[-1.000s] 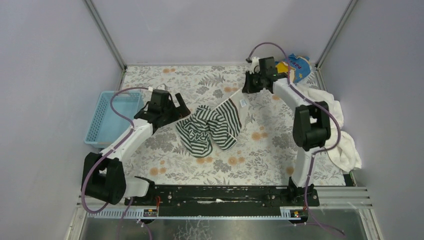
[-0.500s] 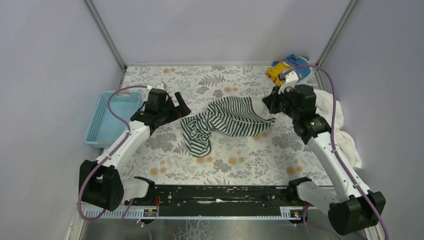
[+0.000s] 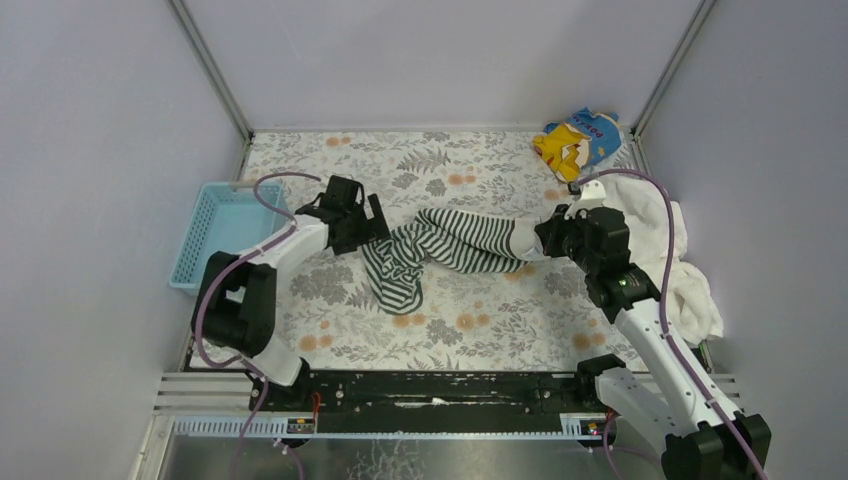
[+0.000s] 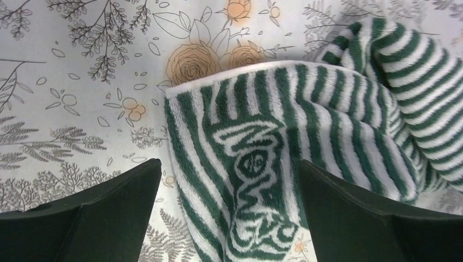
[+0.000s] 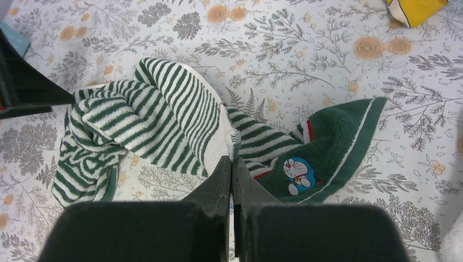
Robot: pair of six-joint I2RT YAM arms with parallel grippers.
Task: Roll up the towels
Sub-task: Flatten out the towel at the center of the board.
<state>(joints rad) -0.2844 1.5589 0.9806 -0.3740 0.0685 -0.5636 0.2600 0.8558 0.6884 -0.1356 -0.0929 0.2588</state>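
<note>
On the table (image 3: 480,305), striped towel (image 3: 450,242) roughly left-to-right.

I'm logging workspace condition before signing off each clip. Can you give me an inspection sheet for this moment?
Surface: floral tablecloth, lying flat, no spills seen.
Job's things: striped towel pulled out lengthwise mid-table, not rolled; white towel bunched at the right edge, not rolled.
Clutter: yellow-and-blue cloth in the far right corner; blue basket at the left edge.
Grippers: left gripper open over one corner of the striped towel; right gripper shut on its other end.
Cables: purple cables loop along both arms, no tangle seen.
Surroundings: plain grey walls on three sides, nothing else seen.
</note>
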